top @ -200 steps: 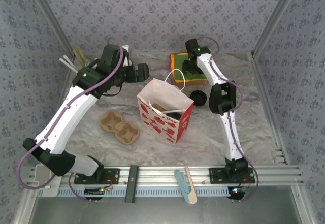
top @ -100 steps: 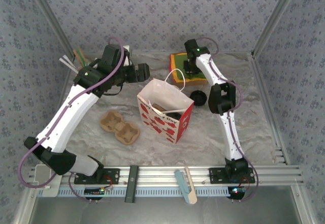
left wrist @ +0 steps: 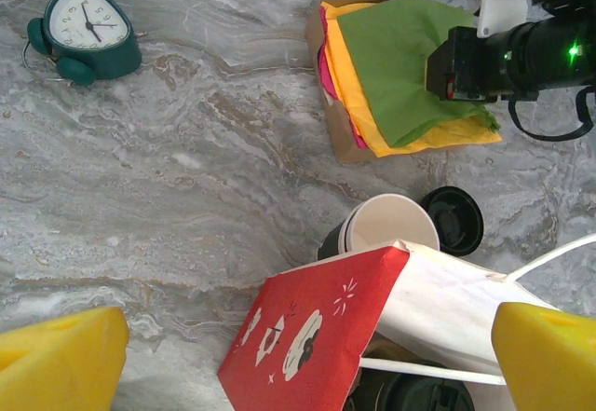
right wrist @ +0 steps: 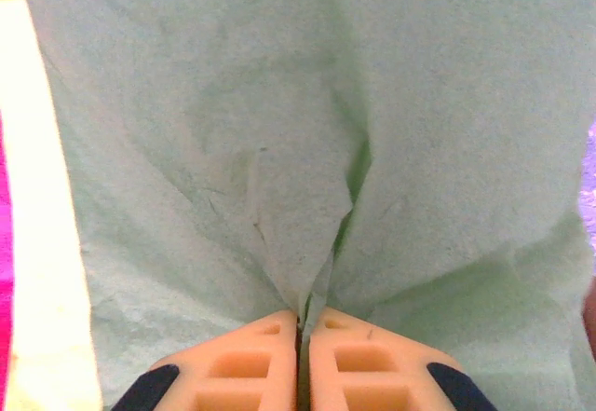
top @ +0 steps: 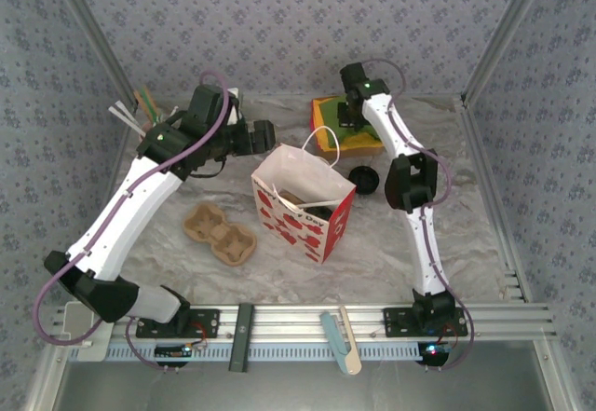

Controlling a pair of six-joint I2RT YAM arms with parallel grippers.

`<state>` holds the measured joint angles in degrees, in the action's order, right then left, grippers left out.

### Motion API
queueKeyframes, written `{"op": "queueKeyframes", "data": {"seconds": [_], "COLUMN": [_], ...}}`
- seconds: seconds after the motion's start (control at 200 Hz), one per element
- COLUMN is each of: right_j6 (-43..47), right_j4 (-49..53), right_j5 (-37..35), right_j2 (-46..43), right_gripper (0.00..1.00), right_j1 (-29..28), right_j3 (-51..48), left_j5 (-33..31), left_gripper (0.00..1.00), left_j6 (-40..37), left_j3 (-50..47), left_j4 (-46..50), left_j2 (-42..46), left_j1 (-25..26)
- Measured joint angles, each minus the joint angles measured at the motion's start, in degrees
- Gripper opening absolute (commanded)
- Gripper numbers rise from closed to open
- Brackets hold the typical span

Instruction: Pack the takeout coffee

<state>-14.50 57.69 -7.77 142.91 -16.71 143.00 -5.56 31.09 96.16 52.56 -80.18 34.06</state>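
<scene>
Right tool (right wrist: 304, 322) clamped on green napkin (right wrist: 279, 150), left tool (left wrist: 303, 355) apart, paper cup (left wrist: 386, 222) ahead

I'm looking into a robotics lab cell, not a lived-in room. Bare aluminium posts (top: 484, 57) frame it, and flat panels (top: 279, 20) of flowered wallpaper print stand in as walls. The table wears a crinkled marble-print sheet (top: 372, 248). A slotted aluminium rail (top: 298, 316) along its near edge carries the left arm (top: 142, 197) and the right arm (top: 422, 234), cables exposed. An alarm clock (left wrist: 84, 27), a gift bag (top: 303, 206) and a green napkin (left wrist: 400, 52) sit about the sheet like staged props.
</scene>
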Motion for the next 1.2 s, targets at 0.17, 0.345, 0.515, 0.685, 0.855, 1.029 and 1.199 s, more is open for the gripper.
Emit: {"op": "queueKeyframes", "data": {"seconds": [0.17,0.345,0.515,0.685,0.855,1.029,1.199], "right_j6": [0.0,0.0,0.0,0.0,-0.3,-0.5,-0.2], "right_j4": [0.0,0.0,0.0,0.0,-0.1,-0.7,-1.1], "right_j5": [0.0,0.0,0.0,0.0,0.1,0.7,1.1], "right_j2": [-0.8,-0.8,-0.9,-1.1,-2.8,-4.3,-4.2], "right_gripper": [0.08,0.1,0.07,0.08,0.2,0.3,0.53], "right_j1": [0.0,0.0,0.0,0.2,0.9,1.4,1.5], "right_j3": [0.0,0.0,-0.3,-1.2,-2.1,-2.4,-2.4], "left_j5": [0.0,0.0,0.0,0.1,0.1,0.2,0.2], "left_gripper": [1.0,1.0,1.0,1.0,1.0,1.0,1.0], "left_j6": [0.1,0.1,0.1,0.1,0.1,0.1,0.1], "left_j3": [0.0,0.0,0.0,0.0,0.0,0.0,0.0], "left_j4": [0.0,0.0,0.0,0.0,0.0,0.0,0.0], "left_j2": [0.2,0.3,0.3,0.3,0.3,0.3,0.3], "left_j1": [0.0,0.0,0.0,0.0,0.0,0.0,0.0]}}
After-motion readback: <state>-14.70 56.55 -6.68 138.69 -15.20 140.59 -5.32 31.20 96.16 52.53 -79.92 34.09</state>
